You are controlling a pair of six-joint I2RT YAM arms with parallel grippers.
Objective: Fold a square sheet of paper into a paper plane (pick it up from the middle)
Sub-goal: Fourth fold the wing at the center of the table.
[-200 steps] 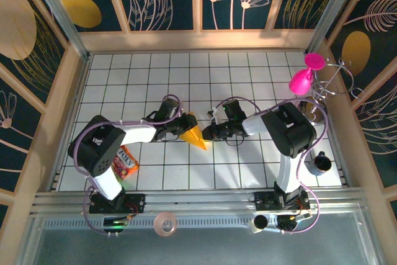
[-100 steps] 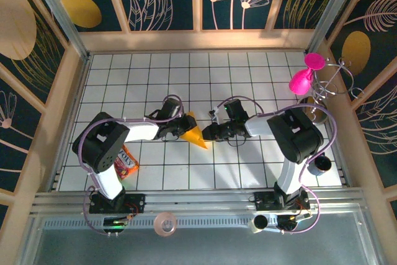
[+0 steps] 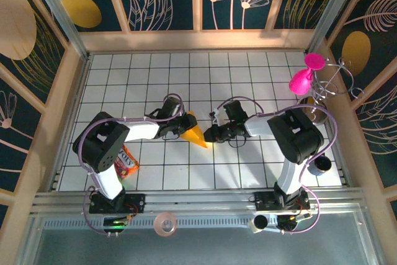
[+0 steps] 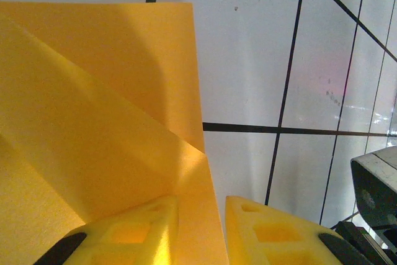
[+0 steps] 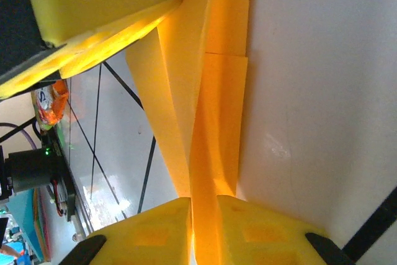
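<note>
Currently the left gripper (image 4: 201, 208) has its fingers parted over the paper (image 3: 195, 134) at nine o'clock and the right gripper (image 5: 203, 210) pinches it at three; a hard pull could tear it.

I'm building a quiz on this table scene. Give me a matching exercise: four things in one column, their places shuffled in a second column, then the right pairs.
Things
1. folded paper
2. snack packet
3. pink figure
4. tape roll

Places
A. on the metal ledge at the near side
B. middle of the tiled table
C. right edge of the table, far half
D. near left part of the table

Pairs: 1-B, 2-D, 3-C, 4-A
</note>
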